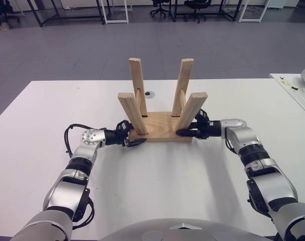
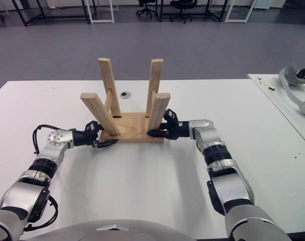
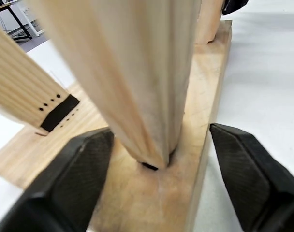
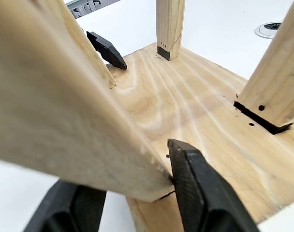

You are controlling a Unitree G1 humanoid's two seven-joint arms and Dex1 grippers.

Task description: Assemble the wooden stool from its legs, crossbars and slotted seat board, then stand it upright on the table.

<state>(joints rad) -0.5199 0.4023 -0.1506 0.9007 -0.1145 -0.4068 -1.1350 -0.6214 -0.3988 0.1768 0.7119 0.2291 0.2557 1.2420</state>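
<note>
On the white table (image 1: 167,175), directly ahead of the robot, the stool stands inverted. The pale rectangular wooden seat board (image 1: 160,131) lies flat on the tabletop, and four square-section light wooden legs rise from its slots, splayed outward.

1. Left side. The left gripper (image 1: 136,139) sits at the near-left corner of the seat board. Its black fingers (image 3: 84,179) are spread, one on each side of the base of the near-left leg (image 1: 132,113). The outer finger stands visibly apart from the wood, so this gripper is released.
2. Centre. The far-left leg (image 1: 137,83) and far-right leg (image 1: 183,83) stand behind, untouched.
3. Right side. The right gripper (image 1: 186,129) is at the near-right corner. In the right wrist view its fingers (image 4: 200,193) press against opposite faces of the near-right leg (image 1: 192,108) at its foot, so it appears clenched on that leg.

Governing relation: the seat board's long axis runs left to right between the two grippers, and each leg's long axis points up and away from the table. Each arm is nearest to the leg on its own side. Judgement: turning the stool upright calls for a secure hold on both sides, and the left hold is not yet made.
</note>
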